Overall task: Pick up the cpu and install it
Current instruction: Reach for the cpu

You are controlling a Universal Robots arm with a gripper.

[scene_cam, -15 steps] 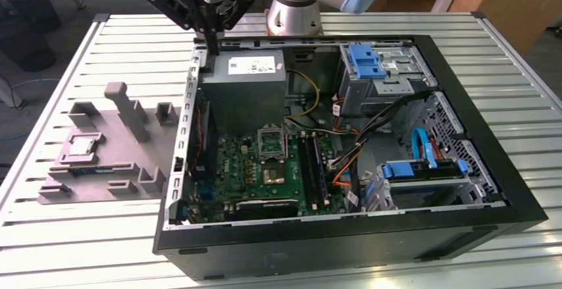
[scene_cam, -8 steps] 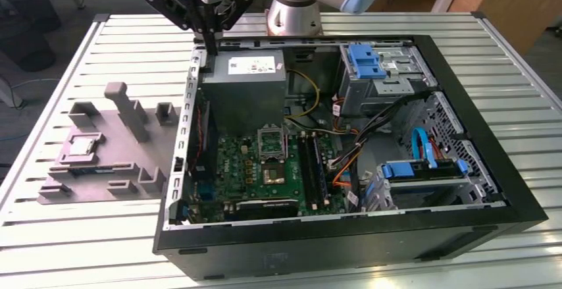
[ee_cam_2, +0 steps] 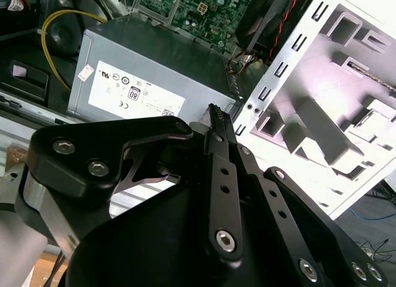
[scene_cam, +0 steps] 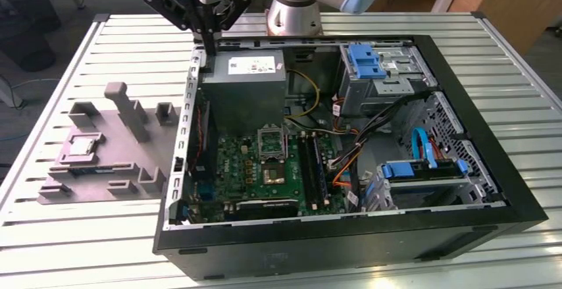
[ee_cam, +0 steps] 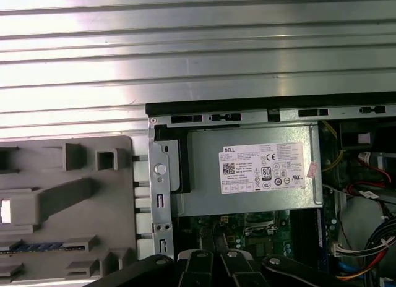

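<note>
Hovering hand (scene_cam: 209, 45) above case (scene_cam: 478, 108) corner, cpu (scene_cam: 81, 145) on tray (scene_cam: 105, 190) in exterior view

On my screen the gripper (scene_cam: 209, 37) is mostly black. The power-supply box (scene_cam: 250, 91) is plain grey with a white label, the motherboard (scene_cam: 263, 167) green. The cpu (scene_cam: 81, 145) shows silvery-grey on the dull grey tray (scene_cam: 114, 187). The computer case (scene_cam: 351, 246) is black, its drive latches (scene_cam: 364, 60) blue, one cable (scene_cam: 315, 93) yellow. I see the table (scene_cam: 79, 236) silver, striped by its slats.
</note>
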